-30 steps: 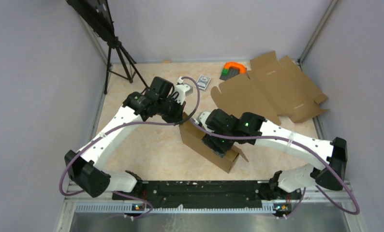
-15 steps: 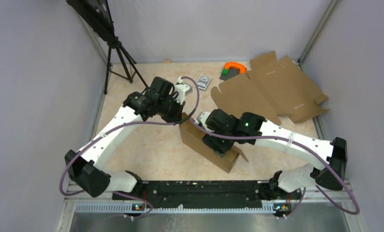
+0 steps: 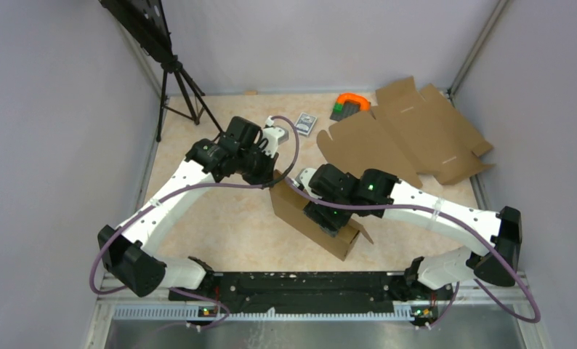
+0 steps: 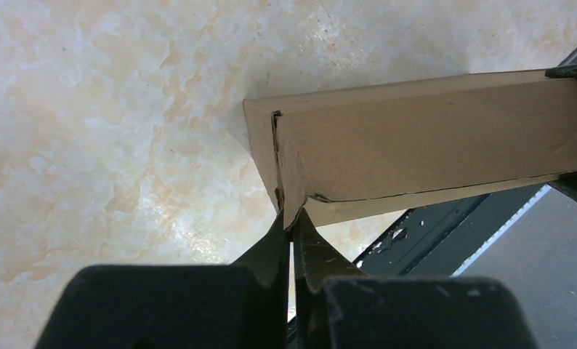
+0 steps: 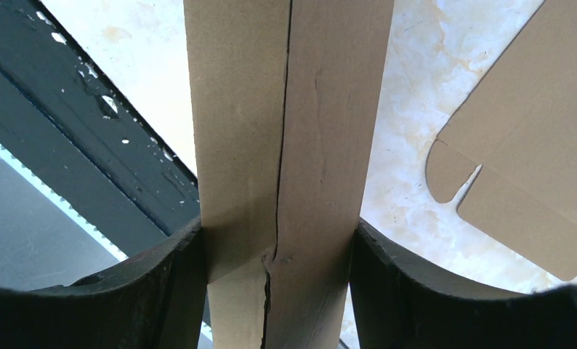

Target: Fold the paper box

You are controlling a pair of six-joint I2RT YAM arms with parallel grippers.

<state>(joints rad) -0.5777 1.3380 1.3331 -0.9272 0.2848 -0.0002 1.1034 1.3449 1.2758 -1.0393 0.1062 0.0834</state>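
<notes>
The paper box (image 3: 294, 209) is a folded brown cardboard shape held off the table in the middle of the top view, running from far left to near right. My right gripper (image 3: 326, 215) straddles its narrow width; in the right wrist view both fingers (image 5: 176, 276) press on the box (image 5: 285, 131) from either side, a seam running between them. My left gripper (image 3: 269, 174) is at the box's far left end. In the left wrist view it (image 4: 291, 222) is shut, tips touching the lower corner of the box (image 4: 431, 138).
A second brown cardboard blank (image 3: 409, 138) lies flat at the back right, seen also in the right wrist view (image 5: 533, 167). A small grey card pack (image 3: 306, 122) and an orange and grey item (image 3: 351, 104) lie at the back. A tripod (image 3: 176, 87) stands back left. The black base rail (image 3: 300, 283) runs along the near edge.
</notes>
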